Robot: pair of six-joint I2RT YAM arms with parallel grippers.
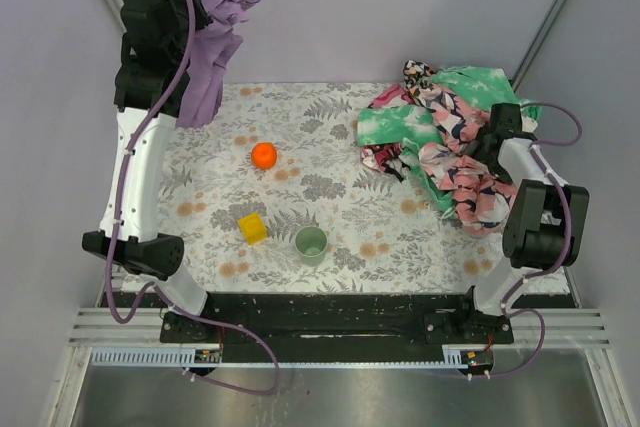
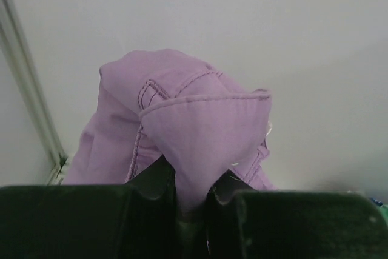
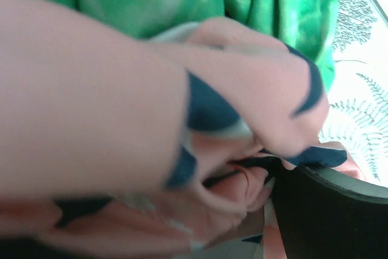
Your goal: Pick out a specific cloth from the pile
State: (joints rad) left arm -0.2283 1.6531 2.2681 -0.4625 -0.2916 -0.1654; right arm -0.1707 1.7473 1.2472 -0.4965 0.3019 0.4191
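Purple cloth (image 2: 200, 119) lifted clear, pinched in the left gripper (image 2: 191, 207).

The left gripper's jaws are closed narrow on a fold of the cloth, which bunches over the fingers and hangs below them, well apart from the pile (image 1: 440, 137). The right gripper (image 1: 492, 132) is pressed into the pile's pink floral fabric; whether its jaws grip anything cannot be told. An orange ball (image 1: 264, 155), yellow block (image 1: 253, 228) and green cup (image 1: 311, 244) lie between the two grippers.
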